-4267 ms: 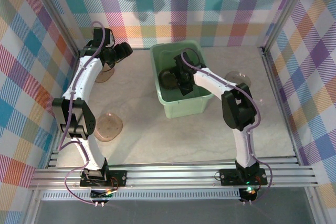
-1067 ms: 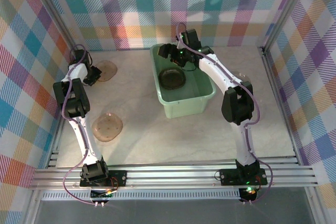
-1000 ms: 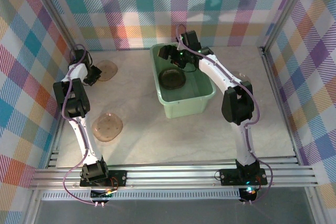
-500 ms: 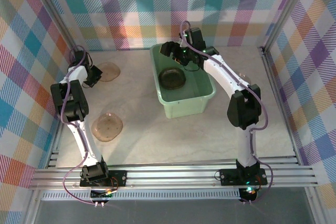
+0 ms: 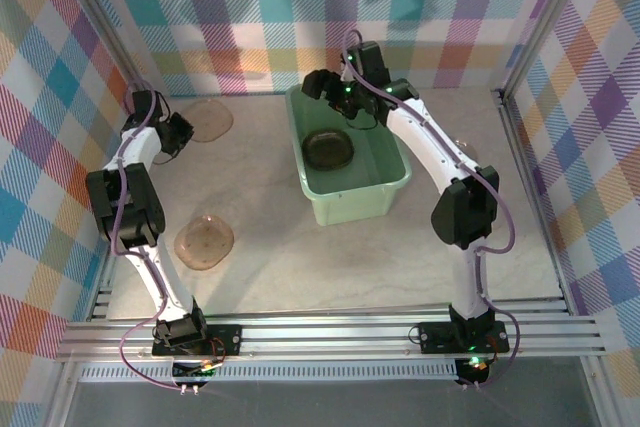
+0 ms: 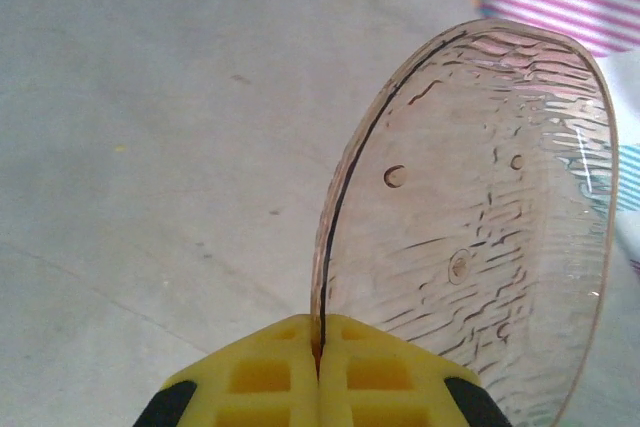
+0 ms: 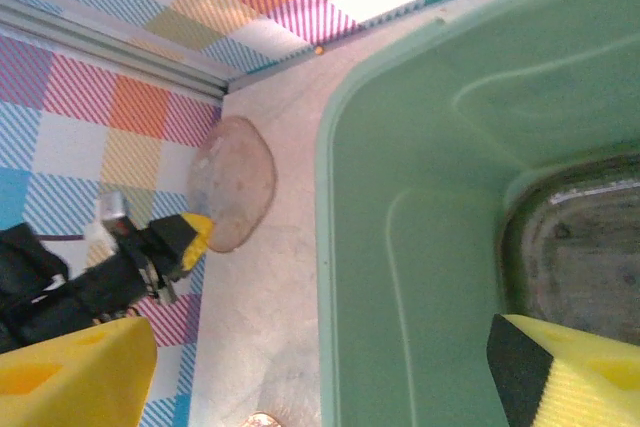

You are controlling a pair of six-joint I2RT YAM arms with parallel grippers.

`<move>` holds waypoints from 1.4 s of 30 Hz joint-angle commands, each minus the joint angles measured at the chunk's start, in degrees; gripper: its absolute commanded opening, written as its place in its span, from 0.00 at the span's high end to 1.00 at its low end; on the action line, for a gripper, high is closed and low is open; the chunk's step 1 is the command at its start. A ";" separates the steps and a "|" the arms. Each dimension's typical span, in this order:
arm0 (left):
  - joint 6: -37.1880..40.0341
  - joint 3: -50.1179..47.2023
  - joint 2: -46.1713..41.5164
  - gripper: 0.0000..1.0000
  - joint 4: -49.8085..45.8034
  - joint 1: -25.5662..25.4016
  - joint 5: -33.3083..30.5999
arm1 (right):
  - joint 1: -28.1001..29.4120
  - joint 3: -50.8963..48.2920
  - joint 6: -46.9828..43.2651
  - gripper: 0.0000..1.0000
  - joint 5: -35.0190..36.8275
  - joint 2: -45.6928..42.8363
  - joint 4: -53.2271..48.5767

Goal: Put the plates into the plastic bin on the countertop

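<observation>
In the top view, the plastic bin [image 5: 350, 209] is seen on the counter [image 5: 300, 267] just past the middle, toward 12 o'clock, with one short end near the plaid back wall [image 5: 300, 7]. A dark stack of plates [image 5: 329, 148] is seen lying flat on the bin's floor.

The left hand [image 5: 178, 133] is found at about 10 o'clock, close to the far left corner. In the left wrist view, its yellow fingers [image 6: 380, 372] are pressed together on the rim of the held plate [image 6: 470, 227], with the thin edge caught between the pads. The ribbed, translucent face of this plate is turned toward 3 o'clock in that view. Whether the plate touches the counter cannot be told.

The right hand [image 5: 325, 87] is held above the bin's far end, at about 12 o'clock. In the right wrist view its yellow fingers are spread wide apart at the lower corners, with nothing between them, and the bin's green interior is seen below.

A loose plate [image 5: 204, 243] is seen flat on the counter at about 8 o'clock, well apart from the bin and beside the left arm.
</observation>
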 commanded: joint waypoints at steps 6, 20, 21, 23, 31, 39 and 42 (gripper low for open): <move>-2.23 -3.40 -9.41 1.00 7.66 -3.22 7.73 | 1.82 -7.65 2.99 0.17 1.86 -7.92 5.38; -0.98 -0.89 -18.97 1.00 6.79 -12.55 6.39 | 2.17 -21.68 4.43 0.23 -2.85 -17.33 16.79; -0.96 -1.06 -19.63 1.00 6.97 -13.42 5.61 | 2.17 -22.51 4.54 0.23 -3.17 -17.84 17.52; -1.03 -1.33 -20.97 1.00 7.53 -15.19 3.91 | 2.17 -24.07 4.48 0.24 -3.68 -18.85 18.82; -1.57 -1.85 -24.66 1.00 7.84 -22.99 -6.52 | 2.16 -33.07 8.60 0.30 -4.94 -22.30 33.35; -1.20 -6.23 -27.72 1.00 14.16 -33.48 -21.52 | 2.77 -37.21 14.09 0.46 -1.67 -21.75 43.03; -2.07 -6.49 -27.62 1.00 14.81 -35.83 -25.00 | 3.20 -38.12 15.57 0.49 -0.16 -21.20 46.76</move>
